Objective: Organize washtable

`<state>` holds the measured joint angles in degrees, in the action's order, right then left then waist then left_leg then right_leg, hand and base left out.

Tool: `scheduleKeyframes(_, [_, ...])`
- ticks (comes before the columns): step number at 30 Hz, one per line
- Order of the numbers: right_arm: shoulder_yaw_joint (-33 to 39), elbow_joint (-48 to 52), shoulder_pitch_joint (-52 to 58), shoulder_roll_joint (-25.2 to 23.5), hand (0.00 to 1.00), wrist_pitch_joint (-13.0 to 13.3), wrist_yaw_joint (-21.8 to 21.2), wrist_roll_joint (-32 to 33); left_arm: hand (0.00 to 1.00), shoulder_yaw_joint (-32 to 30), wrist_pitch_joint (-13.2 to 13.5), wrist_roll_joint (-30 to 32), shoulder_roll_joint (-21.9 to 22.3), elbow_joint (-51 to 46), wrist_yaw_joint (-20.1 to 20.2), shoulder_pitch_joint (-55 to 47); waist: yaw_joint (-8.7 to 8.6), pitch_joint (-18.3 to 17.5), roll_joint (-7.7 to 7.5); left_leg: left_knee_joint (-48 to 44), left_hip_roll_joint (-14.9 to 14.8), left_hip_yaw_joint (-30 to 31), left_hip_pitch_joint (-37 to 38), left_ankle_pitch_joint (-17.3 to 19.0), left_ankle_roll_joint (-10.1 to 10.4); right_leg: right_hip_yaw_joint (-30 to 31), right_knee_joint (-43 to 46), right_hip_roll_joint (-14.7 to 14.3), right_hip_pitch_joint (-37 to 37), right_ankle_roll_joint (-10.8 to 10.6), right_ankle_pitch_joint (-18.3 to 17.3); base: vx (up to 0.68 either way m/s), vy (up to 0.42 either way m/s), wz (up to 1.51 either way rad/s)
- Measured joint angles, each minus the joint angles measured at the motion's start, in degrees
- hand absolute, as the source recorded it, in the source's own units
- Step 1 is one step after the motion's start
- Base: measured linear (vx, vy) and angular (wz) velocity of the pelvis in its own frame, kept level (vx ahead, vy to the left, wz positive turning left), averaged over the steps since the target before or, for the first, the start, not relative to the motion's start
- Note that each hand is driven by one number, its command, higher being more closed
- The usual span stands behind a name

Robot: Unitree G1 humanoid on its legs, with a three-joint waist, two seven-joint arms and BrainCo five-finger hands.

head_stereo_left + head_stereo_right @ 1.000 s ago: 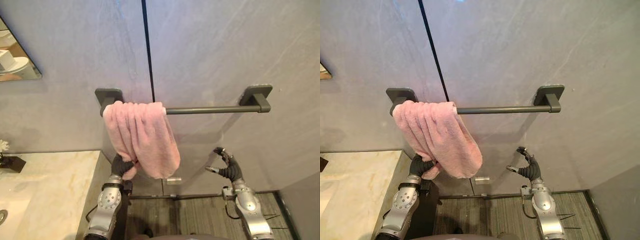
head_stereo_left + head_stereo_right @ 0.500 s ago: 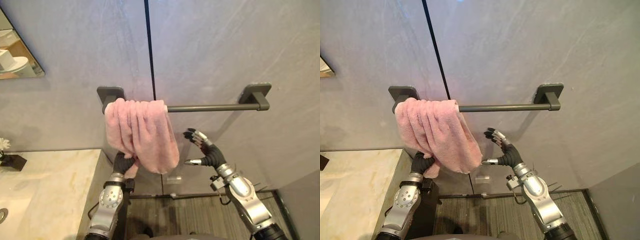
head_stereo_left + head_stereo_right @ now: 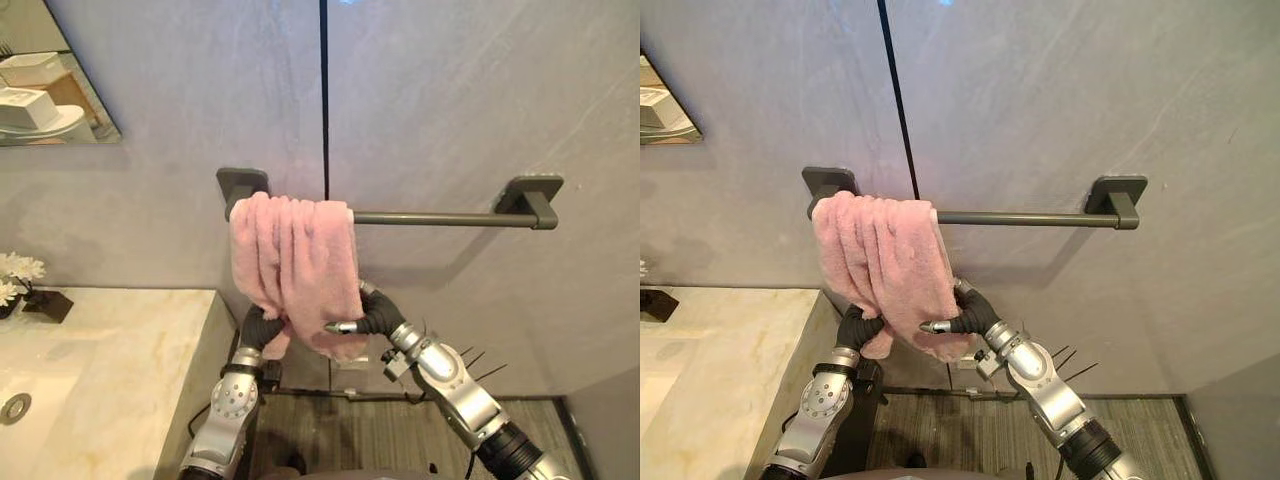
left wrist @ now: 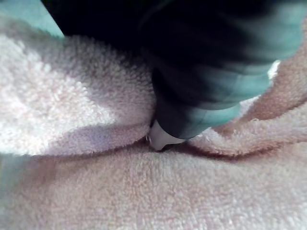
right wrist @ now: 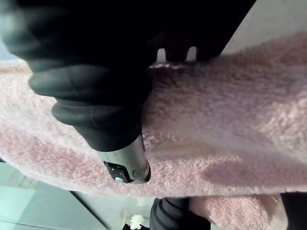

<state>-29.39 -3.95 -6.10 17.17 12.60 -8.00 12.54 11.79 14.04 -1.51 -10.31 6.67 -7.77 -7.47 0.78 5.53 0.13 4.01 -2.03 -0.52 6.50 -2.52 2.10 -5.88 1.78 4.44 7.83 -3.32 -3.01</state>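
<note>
The towel (image 3: 295, 260) hangs straight down from the bar (image 3: 440, 217); the right hand (image 3: 375, 318) is closing on its 5 o'clock corner, and the left hand (image 3: 262, 328) sits at 7 o'clock, grip I cannot tell.

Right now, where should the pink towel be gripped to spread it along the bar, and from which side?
Probably the pink towel's hanging right edge, from the right, where the right hand sits: it's bunched at the bar's left end, bare bar lies rightward, and the left hand grips its lower left corner.
</note>
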Motion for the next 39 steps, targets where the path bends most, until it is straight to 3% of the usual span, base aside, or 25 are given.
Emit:
scheduleKeyframes(10, [13.7, 0.0, 5.5, -1.2, 1.0, 0.5, 2.8, -5.1, 1.0, -1.2, 0.4, 0.1, 0.1, 0.0, 0.3, -0.6, 0.09, -0.4, -0.65, 1.3, -0.1, 0.3, 0.4, -1.0, 0.1, -0.1, 0.1, 0.0, -0.1, 0.0, 0.0, -0.03, -0.013, 0.03])
scheduleKeyframes(17, [20.2, 1.2, 9.2, -4.3, 1.0, 0.8, 2.9, -8.3, 1.0, -1.2, 1.3, 0.2, 3.8, -5.0, 2.8, -0.7, -0.1, -0.4, -0.56, 1.4, -0.1, -0.9, 1.2, -0.9, 0.0, 0.8, 0.0, 0.0, -0.3, -0.1, 0.0, -0.02, -0.01, -0.08])
scheduleKeyframes(21, [21.9, 1.2, 10.0, -6.3, 1.0, 0.9, 3.1, -8.7, 1.0, -1.2, 1.3, 0.2, 5.3, -5.1, 3.9, -0.7, -1.43, -0.4, -0.57, 1.4, 0.0, -1.3, 1.2, -0.7, 0.0, 1.3, 0.0, 0.0, -0.6, -0.3, -0.2, -0.01, -0.007, -0.06])
scheduleKeyframes(39, [26.7, 0.7, 10.0, -10.9, 1.0, 2.2, 6.7, -12.7, 1.0, -0.5, 0.8, 0.1, 8.1, -3.0, 6.3, -0.2, -3.17, -0.2, -0.23, 1.4, 0.1, -2.8, 1.1, 1.0, -0.1, 2.8, 0.0, 0.2, -1.1, -0.9, -0.8, 0.01, -0.003, -0.04])
